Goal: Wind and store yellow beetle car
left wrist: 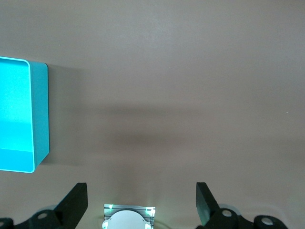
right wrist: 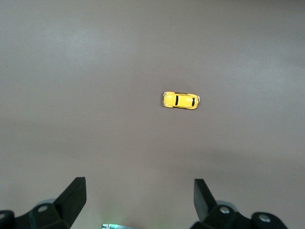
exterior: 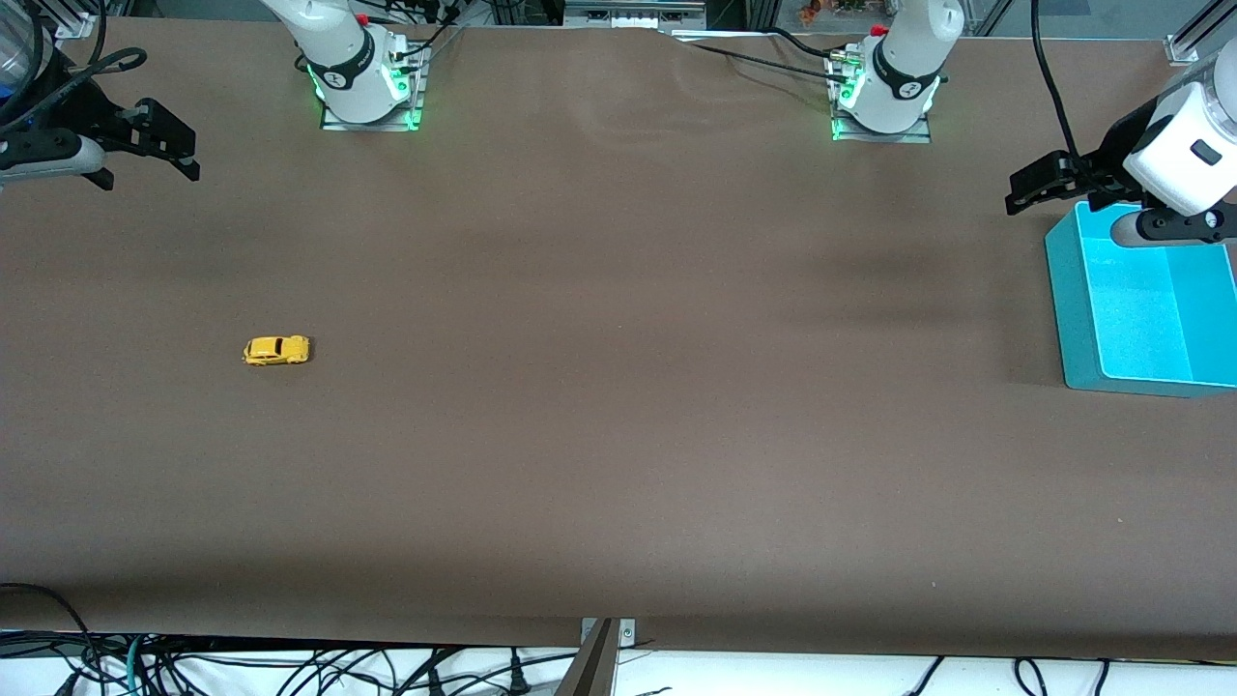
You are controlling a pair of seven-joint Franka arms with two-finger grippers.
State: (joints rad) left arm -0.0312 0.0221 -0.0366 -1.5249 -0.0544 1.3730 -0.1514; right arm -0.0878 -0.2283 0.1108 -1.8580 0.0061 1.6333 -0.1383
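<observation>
The yellow beetle car (exterior: pixel 276 350) stands on its wheels on the brown table toward the right arm's end; it also shows in the right wrist view (right wrist: pixel 180 100). My right gripper (exterior: pixel 172 145) is open and empty, held high above the table's end, well apart from the car; its open jaws frame bare table in its wrist view (right wrist: pixel 139 195). My left gripper (exterior: pixel 1036 188) is open and empty, up in the air beside the teal bin (exterior: pixel 1068 300); it also shows in the left wrist view (left wrist: pixel 141 200).
The teal bin is an open box at the left arm's end of the table, with nothing in it; its wall shows in the left wrist view (left wrist: pixel 40 114). Both arm bases (exterior: pixel 367 92) (exterior: pixel 884 106) stand along the table's edge farthest from the front camera.
</observation>
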